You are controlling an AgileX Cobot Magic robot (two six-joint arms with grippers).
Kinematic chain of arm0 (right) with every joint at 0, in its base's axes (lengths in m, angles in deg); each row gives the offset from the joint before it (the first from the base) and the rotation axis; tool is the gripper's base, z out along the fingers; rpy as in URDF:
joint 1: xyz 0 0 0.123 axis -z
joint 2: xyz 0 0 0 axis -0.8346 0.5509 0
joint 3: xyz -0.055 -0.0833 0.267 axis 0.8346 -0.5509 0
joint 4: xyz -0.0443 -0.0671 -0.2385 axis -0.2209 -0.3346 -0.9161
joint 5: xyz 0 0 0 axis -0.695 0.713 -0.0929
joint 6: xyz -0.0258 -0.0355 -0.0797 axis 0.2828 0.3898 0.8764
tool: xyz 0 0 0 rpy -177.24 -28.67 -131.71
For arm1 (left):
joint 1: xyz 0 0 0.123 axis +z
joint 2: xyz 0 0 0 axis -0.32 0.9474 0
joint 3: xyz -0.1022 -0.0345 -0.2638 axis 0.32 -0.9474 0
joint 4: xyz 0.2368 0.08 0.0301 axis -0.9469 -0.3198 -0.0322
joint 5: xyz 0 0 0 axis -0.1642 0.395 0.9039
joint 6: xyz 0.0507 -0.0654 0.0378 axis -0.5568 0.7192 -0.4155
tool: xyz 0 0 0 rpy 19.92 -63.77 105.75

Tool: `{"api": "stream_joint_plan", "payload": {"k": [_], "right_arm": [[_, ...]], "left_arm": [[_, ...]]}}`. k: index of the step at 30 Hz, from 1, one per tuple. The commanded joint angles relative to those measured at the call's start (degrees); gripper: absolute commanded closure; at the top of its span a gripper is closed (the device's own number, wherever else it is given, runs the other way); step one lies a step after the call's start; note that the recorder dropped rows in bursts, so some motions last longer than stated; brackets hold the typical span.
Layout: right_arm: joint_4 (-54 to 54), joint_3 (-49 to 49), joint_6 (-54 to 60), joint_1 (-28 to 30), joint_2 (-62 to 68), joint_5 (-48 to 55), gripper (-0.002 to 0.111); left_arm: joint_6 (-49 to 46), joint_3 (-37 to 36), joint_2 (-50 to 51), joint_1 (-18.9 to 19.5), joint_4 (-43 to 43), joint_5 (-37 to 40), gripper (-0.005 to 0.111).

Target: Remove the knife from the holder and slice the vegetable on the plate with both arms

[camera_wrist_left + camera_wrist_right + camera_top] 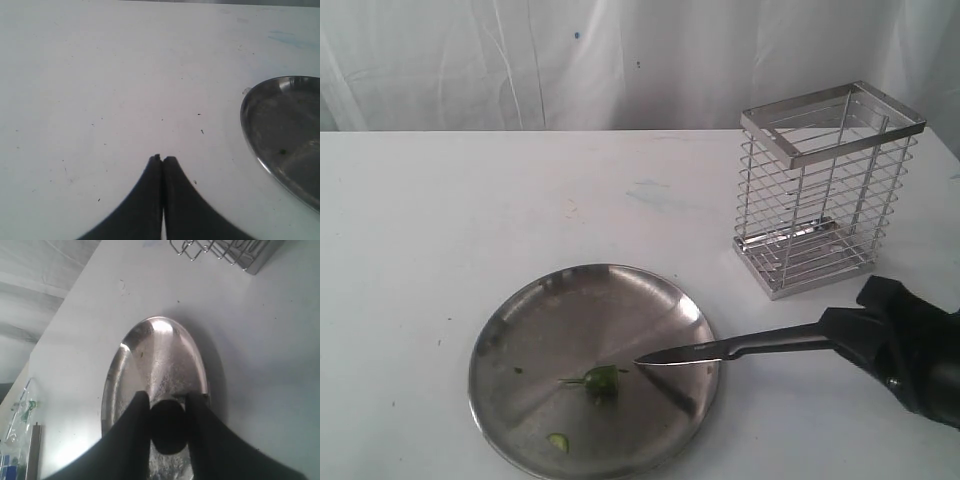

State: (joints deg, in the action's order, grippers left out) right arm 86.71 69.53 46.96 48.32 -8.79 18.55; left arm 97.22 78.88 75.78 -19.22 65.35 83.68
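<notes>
The black knife (740,348) hangs over the right side of the silver plate (520,340), tip pointing left toward the dark-green vegetable (601,382). My right gripper (845,335) is shut on the knife's handle; its butt end (167,425) shows between the fingers in the right wrist view, above the plate (160,350). A small light-green slice (558,441) lies near the plate's front rim. My left gripper (162,159) is shut and empty over bare table, left of the plate's rim (250,145); it is out of the exterior view. The chrome wire holder (825,190) stands empty at the back right.
The white table (470,220) runs back to a white curtain. The holder's base (225,252) shows at the edge of the right wrist view. Some clutter (20,440) sits beyond the table edge there.
</notes>
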Motion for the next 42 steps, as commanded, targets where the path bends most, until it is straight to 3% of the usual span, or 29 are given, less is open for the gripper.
{"api": "stream_joint_plan", "payload": {"k": [1,9,12,14,16,17,21,34,36,38,42], "right_arm": [[-0.15,-0.29,0.53,-0.04,2.71,-1.48,0.108],[-0.15,3.5,5.86,-0.04,12.67,0.45,0.108],[-0.15,3.63,12.94,-0.04,18.94,1.66,0.108],[-0.15,4.11,17.58,-0.04,23.32,5.14,0.103],[-0.15,4.75,17.71,-0.04,26.87,8.67,0.09],[-0.15,5.02,17.71,-0.04,28.88,8.72,0.08],[-0.15,5.02,17.71,-0.04,32.93,6.26,0.066],[-2.38,8.74,18.68,-0.04,26.24,6.22,0.063],[-7.17,10.83,15.47,-0.04,24.01,5.79,0.063],[-19.09,14.58,4.09,0.08,23.6,6.88,0.063],[-50.9,29.28,-21.15,0.22,30.18,22.81,0.063]], "left_arm": [[-0.08,-0.19,-0.23,-0.09,0.33,-0.18,0.107],[-0.08,-0.19,-0.23,-0.09,0.33,-0.18,0.107],[-0.08,-0.19,-0.23,-0.09,0.33,-0.18,0.107],[-0.08,-0.19,-0.23,-0.09,0.33,-0.18,0.107],[-0.08,-0.19,-0.23,-0.09,0.33,-0.18,0.107],[-0.08,-0.19,-0.23,-0.09,0.33,-0.18,0.107],[-0.08,-0.19,-0.23,-0.09,0.33,-0.18,0.107],[-0.08,-0.19,-0.23,-0.09,0.33,-0.18,0.107],[-0.08,-0.19,-0.23,-0.09,0.33,-0.18,0.107],[-0.08,-0.19,-0.23,-0.09,0.33,-0.18,0.107],[-0.08,-0.19,-0.23,-0.09,0.33,-0.18,0.107]]}}
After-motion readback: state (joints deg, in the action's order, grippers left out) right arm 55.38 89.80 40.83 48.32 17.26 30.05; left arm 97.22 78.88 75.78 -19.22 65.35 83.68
